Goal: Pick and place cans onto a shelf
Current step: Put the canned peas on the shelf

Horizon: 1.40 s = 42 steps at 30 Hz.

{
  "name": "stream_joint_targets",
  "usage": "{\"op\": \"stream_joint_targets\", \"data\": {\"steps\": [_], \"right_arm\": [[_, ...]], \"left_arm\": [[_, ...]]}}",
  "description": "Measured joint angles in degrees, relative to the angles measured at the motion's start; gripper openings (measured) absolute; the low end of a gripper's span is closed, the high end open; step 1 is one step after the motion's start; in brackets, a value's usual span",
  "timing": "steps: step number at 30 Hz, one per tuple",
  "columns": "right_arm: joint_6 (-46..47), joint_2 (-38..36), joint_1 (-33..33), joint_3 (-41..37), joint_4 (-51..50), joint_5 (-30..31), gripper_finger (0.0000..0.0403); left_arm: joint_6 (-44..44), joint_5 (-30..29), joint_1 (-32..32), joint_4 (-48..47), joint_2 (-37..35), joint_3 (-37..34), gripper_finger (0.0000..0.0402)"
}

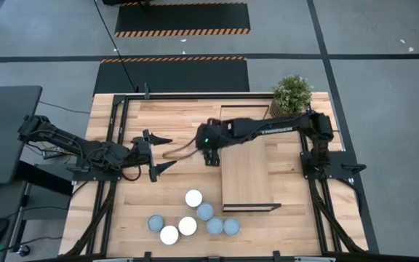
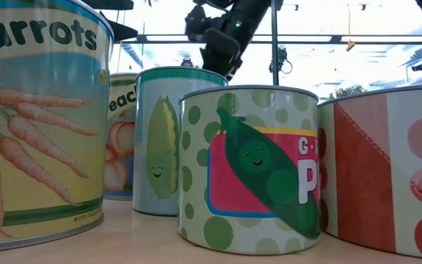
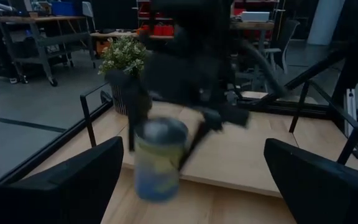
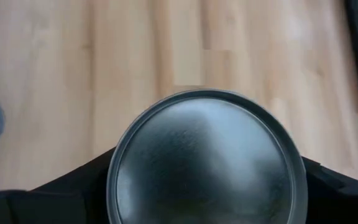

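While gripping 1 can (image 4: pixel 207 158), right hand (image 1: pixel 211 156) part-open

Right gripper (image 1: pixel 211 156) pointing down over bare table (image 1: pixel 173 124), just beside shelf (image 1: pixel 247 178) long edge; whether it holds anything cannot be told from above. Left gripper (image 1: pixel 163 153) fingers spread wide, empty, facing right gripper, near it. Seven cans (image 1: pixel 193 198) clustered below right gripper, well apart. Plant (image 1: pixel 292 93) beyond shelf's far end.

Overhead straight down; low level behind close cans (image 2: pixel 251 172); wrist views, both on one can (image 4: pixel 207 162).
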Motion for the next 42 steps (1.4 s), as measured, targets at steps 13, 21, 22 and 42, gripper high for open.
{"op": "stream_joint_targets", "data": {"steps": [13,21,22,42], "right_arm": [[13.3,-18.5,-2.1,-21.1,6.2,8.5,0.0327],[27.3,-23.0,-6.6,-30.0,5.9,9.8,0.0327],[28.2,-23.0,-7.2,-30.6,5.7,9.5,0.0327],[27.1,-20.8,-10.8,-31.1,5.6,6.2,0.0398]], "left_arm": [[0.0,-0.5,0.0,0.1,0.0,0.0,0.0396],[-0.9,-0.5,0.0,0.1,0.0,0.0,0.0396],[-0.9,-0.5,0.0,0.1,0.0,0.0,0.0396],[-1.5,-0.5,0.0,-1.2,0.0,0.0,0.0396]]}}
